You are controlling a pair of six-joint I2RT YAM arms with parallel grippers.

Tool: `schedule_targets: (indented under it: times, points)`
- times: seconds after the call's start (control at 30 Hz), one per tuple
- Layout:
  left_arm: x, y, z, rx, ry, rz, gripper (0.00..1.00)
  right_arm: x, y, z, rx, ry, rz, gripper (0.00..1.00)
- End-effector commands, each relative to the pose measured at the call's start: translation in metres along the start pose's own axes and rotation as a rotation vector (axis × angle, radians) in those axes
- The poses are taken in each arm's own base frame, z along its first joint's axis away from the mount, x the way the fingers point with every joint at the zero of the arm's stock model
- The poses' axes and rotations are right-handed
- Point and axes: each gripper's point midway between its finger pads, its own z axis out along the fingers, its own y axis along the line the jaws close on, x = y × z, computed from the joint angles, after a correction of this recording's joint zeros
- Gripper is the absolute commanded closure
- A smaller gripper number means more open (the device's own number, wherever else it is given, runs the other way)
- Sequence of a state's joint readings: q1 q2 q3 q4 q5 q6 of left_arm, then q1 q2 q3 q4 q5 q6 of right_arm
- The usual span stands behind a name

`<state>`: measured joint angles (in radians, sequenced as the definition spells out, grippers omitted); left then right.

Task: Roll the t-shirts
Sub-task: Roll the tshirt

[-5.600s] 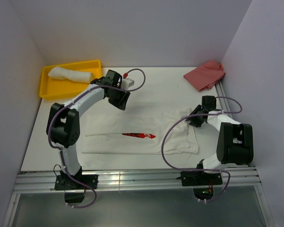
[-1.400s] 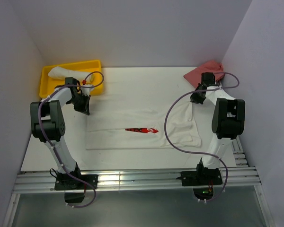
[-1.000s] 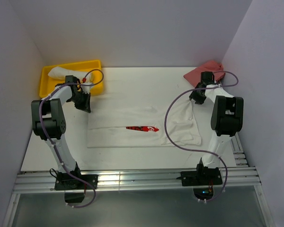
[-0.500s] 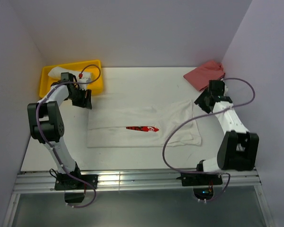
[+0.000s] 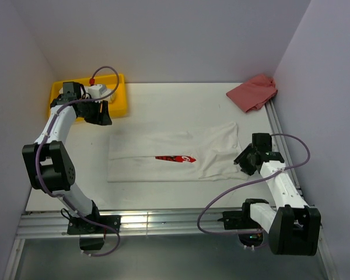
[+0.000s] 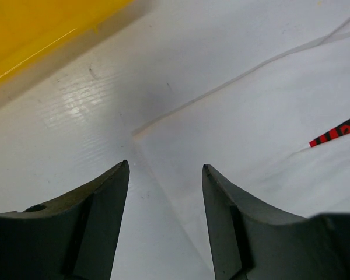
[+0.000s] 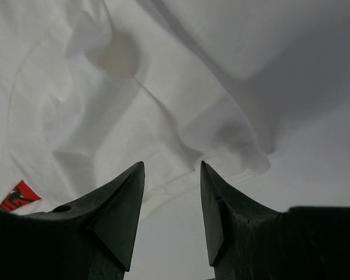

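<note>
A white t-shirt (image 5: 163, 149) lies on the table as a flat folded band, with a red print (image 5: 176, 158) on its near half. My left gripper (image 5: 101, 115) hovers open beyond the shirt's far-left corner, beside the yellow tray. In the left wrist view the left gripper (image 6: 165, 169) is empty, with the t-shirt corner (image 6: 268, 111) and print (image 6: 340, 129) ahead. My right gripper (image 5: 242, 161) stands open at the shirt's near-right end. In the right wrist view the right gripper (image 7: 172, 166) holds nothing above the rumpled t-shirt hem (image 7: 134, 87).
A yellow tray (image 5: 115, 100) sits at the back left, partly covered by my left arm; its edge (image 6: 29, 35) shows in the left wrist view. A crumpled pink cloth (image 5: 254, 92) lies at the back right. Walls close in both sides.
Both grippers opened and let go of the shirt's far corners. The left one drew back toward the tray. The right arm swung to the shirt's near-right end. The shirt's right end settled flat.
</note>
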<state>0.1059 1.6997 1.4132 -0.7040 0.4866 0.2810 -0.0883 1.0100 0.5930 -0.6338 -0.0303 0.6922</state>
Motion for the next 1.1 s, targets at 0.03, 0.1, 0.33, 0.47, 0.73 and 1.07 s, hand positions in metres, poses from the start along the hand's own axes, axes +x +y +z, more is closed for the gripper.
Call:
schedule_targets:
  times: [0.03, 0.1, 0.33, 0.47, 0.73, 1.07]
  points:
    - [-0.009, -0.018, -0.016, 0.067, -0.042, 0.043, 0.41, 0.014, -0.005, 0.001, 0.006, 0.020, 0.020, 0.50]
    - [-0.008, -0.021, -0.017, 0.075, -0.042, 0.046, 0.41, 0.018, -0.008, 0.004, 0.014, 0.025, 0.026, 0.50]
    - [-0.002, -0.021, -0.016, 0.082, -0.029, 0.054, 0.41, 0.025, -0.010, 0.016, 0.025, 0.042, 0.041, 0.50]
    - [0.001, -0.021, -0.015, 0.084, -0.025, 0.056, 0.41, 0.020, -0.008, 0.018, 0.018, 0.020, 0.054, 0.53]
    - [0.007, -0.021, -0.010, 0.092, -0.014, 0.049, 0.42, 0.012, -0.003, 0.013, 0.005, -0.010, 0.069, 0.76]
    - [0.012, -0.021, -0.006, 0.097, 0.000, 0.050, 0.42, 0.012, -0.008, -0.002, 0.014, -0.034, 0.068, 1.00]
